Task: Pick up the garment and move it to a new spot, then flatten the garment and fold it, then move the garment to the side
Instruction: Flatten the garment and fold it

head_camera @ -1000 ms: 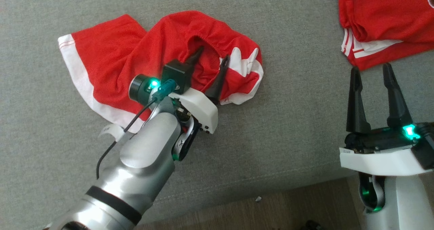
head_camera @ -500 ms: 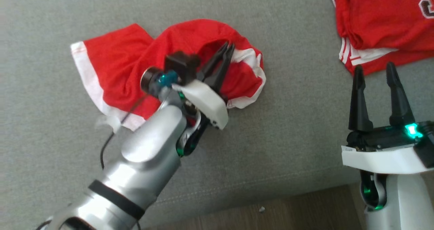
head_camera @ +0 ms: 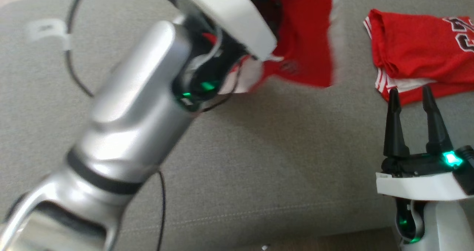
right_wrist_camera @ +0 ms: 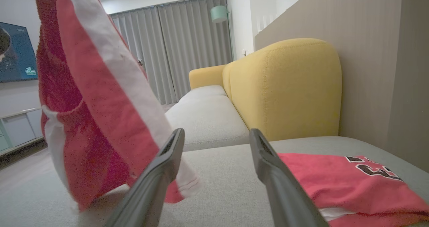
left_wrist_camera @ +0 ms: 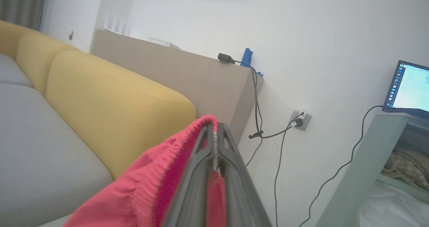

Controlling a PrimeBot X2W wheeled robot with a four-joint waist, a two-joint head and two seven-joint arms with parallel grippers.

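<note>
The red shorts are held aloft at upper centre, their waistband clenched by the left gripper; the right gripper is seen released at lower right.

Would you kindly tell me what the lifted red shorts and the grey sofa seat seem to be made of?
Red shorts: probably thin matte sports knit; fine mesh texture, gathered elastic waistband. Grey sofa seat: matte woven upholstery, it seems; coarse grain, stitched seam.
</note>
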